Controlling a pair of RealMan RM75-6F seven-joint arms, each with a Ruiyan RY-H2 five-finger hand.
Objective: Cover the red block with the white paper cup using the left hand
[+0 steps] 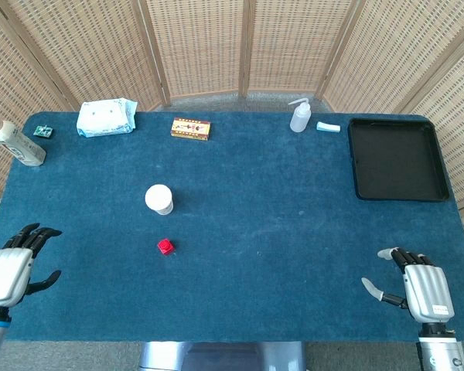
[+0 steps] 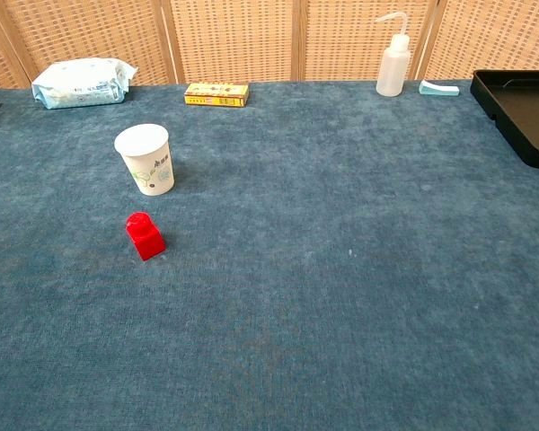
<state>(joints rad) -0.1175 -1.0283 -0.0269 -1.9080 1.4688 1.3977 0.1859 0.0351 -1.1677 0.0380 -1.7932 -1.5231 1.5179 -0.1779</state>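
A white paper cup (image 1: 159, 199) (image 2: 145, 159) stands upright, mouth up, on the blue table left of centre. The small red block (image 1: 165, 246) (image 2: 145, 236) lies just in front of the cup, a short gap between them. My left hand (image 1: 11, 267) hovers at the near left corner, fingers spread and empty, far left of both objects. At the near right corner my right hand (image 1: 417, 286) is likewise spread and holds nothing. Neither hand shows in the chest view.
Along the far edge sit a wipes pack (image 1: 105, 117), a yellow box (image 1: 190, 128), a squeeze bottle (image 1: 298, 116) and a small eraser-like piece (image 1: 329, 127). A black tray (image 1: 395, 159) lies at the far right. A white bottle (image 1: 12, 143) stands at the far left.
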